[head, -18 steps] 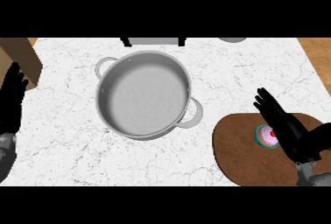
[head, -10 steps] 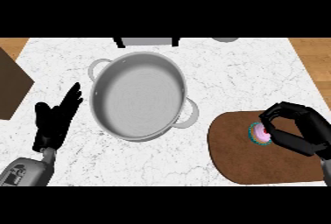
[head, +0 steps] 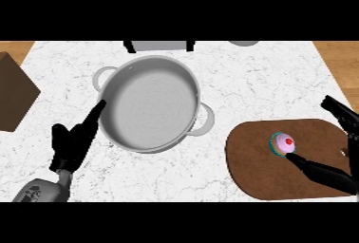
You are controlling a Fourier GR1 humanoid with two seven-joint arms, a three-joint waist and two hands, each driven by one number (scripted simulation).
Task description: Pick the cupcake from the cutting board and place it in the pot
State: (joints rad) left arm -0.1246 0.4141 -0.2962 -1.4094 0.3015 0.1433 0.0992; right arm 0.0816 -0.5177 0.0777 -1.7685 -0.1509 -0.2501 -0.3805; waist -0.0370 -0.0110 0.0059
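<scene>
A small cupcake [head: 283, 143] with pink icing, a red cherry and a teal wrapper sits on the brown cutting board [head: 266, 173] at the right. My right hand [head: 329, 175] is open around it: the thumb tip lies just below the cupcake and the straight fingers [head: 341, 114] stand apart to its upper right. The grey pot [head: 151, 109] with two side handles stands at the centre, nothing inside. My left hand [head: 73, 140] is open just left of the pot, fingers pointing up along its wall.
The counter is white marble [head: 266, 80]. A grey appliance [head: 160, 45] stands at the back edge, and a round grey object [head: 244, 43] shows at the back right. A brown box [head: 13, 92] sits at the far left edge.
My right hand has opened from a curl round the cupcake, and the cupcake still sits on the board. My left hand has moved right, close to the pot's wall.
</scene>
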